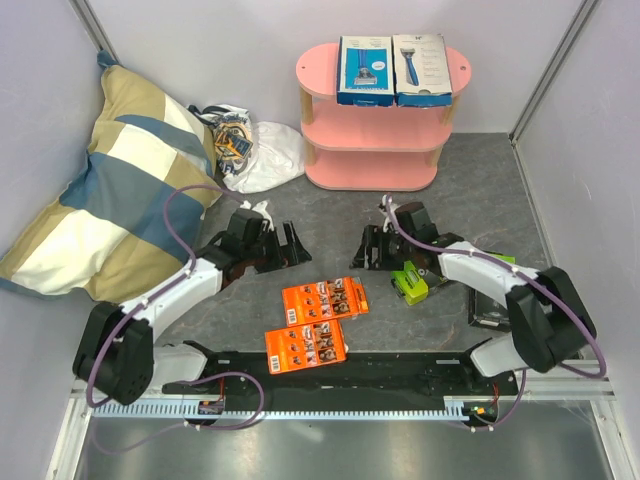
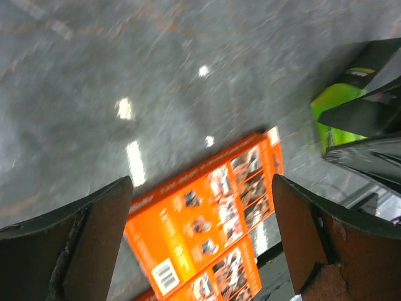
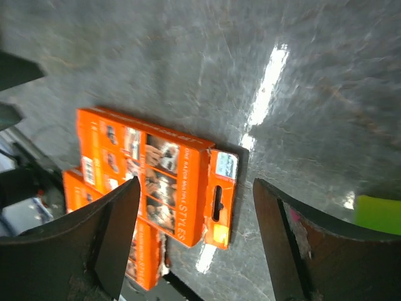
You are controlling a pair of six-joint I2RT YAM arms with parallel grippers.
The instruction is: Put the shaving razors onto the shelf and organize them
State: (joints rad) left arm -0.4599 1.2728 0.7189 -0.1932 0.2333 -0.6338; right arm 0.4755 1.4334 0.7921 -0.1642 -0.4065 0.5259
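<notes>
The pink shelf stands at the back. On its top board lie a blue box and a white box picturing a blue razor. Two orange cards lie on the grey table: one in the middle, also in the right wrist view and left wrist view, the other nearer the front. A lime-green-and-black box lies by the right arm. A black box lies partly hidden under that arm. My left gripper is open and empty. My right gripper is open and empty.
A checked pillow leans at the left wall. A white plastic bag of small colourful items lies left of the shelf. Grey walls close in the sides. A black rail runs along the front edge.
</notes>
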